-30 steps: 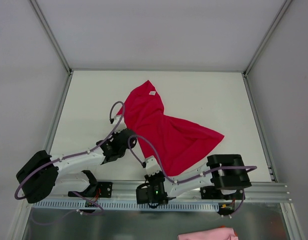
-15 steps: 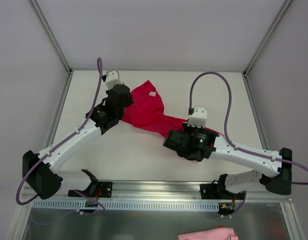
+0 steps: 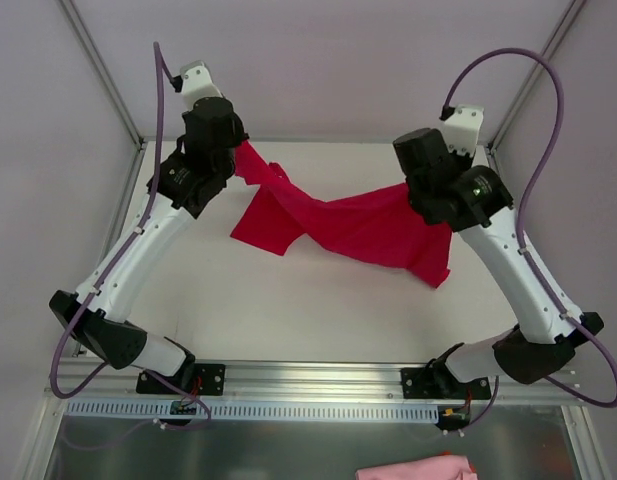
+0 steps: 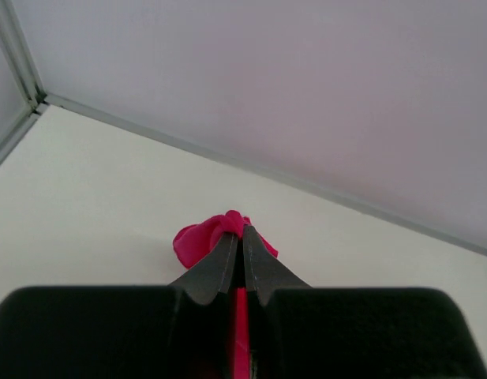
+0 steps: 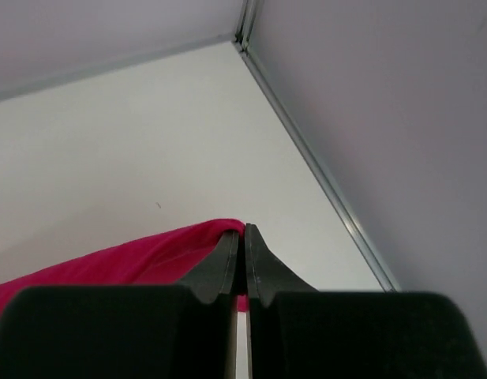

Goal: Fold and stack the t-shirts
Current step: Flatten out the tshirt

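In the top view my own wrists cover both sets of fingertips, so the grip only shows in the wrist cams. L gripper [image 4: 243, 230]: jaws pressed together on a small bunch of the t-shirt [image 3: 368, 230], with a red sliver in the slit between them. R gripper [image 5: 245, 230]: jaws also closed, pinching an edge of the same cloth. From there the cloth runs off toward 8 o'clock of that view and is cut off by my black housing.

From above, the shirt hangs strung between the two grips, L end at approx 10 o'clock of the table [image 3: 288, 310] and R end at approx 2 o'clock. It sags in the middle, w/ one flap drooping at the L and another at the R. I can't tell whether those low parts touch the surface or hang just over it (the shadow is too faint to judge). Collar and sleeves are lost in the folds.

At 5 o'clock, past the near rail [image 3: 318, 385], a pink cloth [image 3: 413, 468] is cut off by the bottom edge of the pic; I can't tell what it is.

The tabletop is plain matte white. Pale grey walls [image 3: 318, 70] close it in at back and sides, and a metal edge strip [image 5: 322, 178] runs along the seam where the table meets the wall.
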Robot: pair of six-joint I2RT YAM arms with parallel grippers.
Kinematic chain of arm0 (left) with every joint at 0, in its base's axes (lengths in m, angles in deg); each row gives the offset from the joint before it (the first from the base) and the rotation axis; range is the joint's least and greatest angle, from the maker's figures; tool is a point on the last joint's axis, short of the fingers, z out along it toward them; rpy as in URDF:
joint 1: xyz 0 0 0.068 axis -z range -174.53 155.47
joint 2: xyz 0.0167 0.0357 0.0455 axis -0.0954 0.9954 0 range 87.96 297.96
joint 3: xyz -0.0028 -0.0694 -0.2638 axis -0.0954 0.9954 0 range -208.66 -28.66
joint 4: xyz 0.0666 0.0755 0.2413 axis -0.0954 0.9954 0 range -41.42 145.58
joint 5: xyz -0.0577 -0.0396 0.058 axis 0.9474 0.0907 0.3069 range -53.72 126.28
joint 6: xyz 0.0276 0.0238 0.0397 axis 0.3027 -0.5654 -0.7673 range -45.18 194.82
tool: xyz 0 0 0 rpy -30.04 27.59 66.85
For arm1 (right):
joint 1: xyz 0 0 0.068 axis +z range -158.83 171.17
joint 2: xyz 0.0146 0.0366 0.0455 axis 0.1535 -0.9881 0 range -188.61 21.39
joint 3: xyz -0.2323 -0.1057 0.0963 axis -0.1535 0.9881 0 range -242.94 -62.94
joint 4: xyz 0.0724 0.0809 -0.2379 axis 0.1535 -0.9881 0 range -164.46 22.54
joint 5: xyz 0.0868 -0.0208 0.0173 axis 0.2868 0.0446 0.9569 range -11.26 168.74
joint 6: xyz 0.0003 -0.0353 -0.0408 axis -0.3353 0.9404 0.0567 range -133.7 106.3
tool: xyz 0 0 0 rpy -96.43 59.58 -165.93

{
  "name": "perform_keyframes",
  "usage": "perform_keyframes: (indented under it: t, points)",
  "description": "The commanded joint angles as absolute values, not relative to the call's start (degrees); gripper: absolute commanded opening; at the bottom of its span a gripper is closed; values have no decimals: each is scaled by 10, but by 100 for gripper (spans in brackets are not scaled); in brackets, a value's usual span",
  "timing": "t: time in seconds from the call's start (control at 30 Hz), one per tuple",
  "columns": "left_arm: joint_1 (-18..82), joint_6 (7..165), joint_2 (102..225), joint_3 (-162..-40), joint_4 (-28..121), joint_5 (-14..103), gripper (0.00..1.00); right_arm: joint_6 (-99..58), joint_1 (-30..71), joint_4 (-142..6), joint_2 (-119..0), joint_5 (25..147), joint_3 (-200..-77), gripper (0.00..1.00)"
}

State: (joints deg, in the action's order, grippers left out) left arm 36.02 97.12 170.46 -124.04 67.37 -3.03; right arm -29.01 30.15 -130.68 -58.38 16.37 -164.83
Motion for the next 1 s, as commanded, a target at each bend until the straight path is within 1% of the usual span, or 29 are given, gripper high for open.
perform_keyframes:
  t: [0.0,0.03,0.13,0.23,0.3,0.33,0.37,0.4,0.47,0.5,0.57,0.6,0.67,0.7,0.77,0.83,0.97]
  points:
    - [344,925,1707,-1293,662,-50,0,-117,264,-1271,-611,138,-1756,1]
    - [343,924,1701,-1295,644,-46,0,-99,256,-1258,-618,141,-1805,1]
    - [343,912,1686,-1301,612,-8,0,-9,243,-1210,-626,128,-1856,1]
    - [343,930,1659,-1306,628,27,0,-9,243,-1214,-587,163,-1860,1]
    - [346,939,1626,-1283,622,55,0,-19,253,-1208,-548,201,-1816,1]
    - [353,938,1583,-1247,614,66,0,-15,259,-1176,-497,210,-1786,1]
    - [359,936,1562,-1231,601,78,0,-10,272,-1159,-471,217,-1725,1]
    - [370,934,1540,-1208,603,81,0,-9,275,-1151,-448,241,-1703,1]
    - [431,900,1485,-1189,595,71,0,-15,276,-1145,-397,280,-1662,1]
    - [460,886,1469,-1184,596,39,0,-19,276,-1150,-383,285,-1653,1]
    - [524,862,1436,-1182,607,34,0,-20,283,-1145,-335,300,-1629,1]
    - [537,861,1426,-1181,625,37,0,-15,283,-1137,-316,320,-1597,1]
    - [555,862,1401,-1173,634,84,0,5,287,-1121,-284,343,-1576,1]
    - [562,862,1389,-1171,644,109,0,16,286,-1112,-254,377,-1561,1]
    - [564,861,1379,-1168,655,167,0,40,287,-1118,-227,420,-1565,1]
    - [564,859,1364,-1165,648,219,0,48,286,-1129,-219,431,-1595,1]
    - [564,847,1363,-1188,641,262,0,78,286,-1124,-212,463,-1648,1]
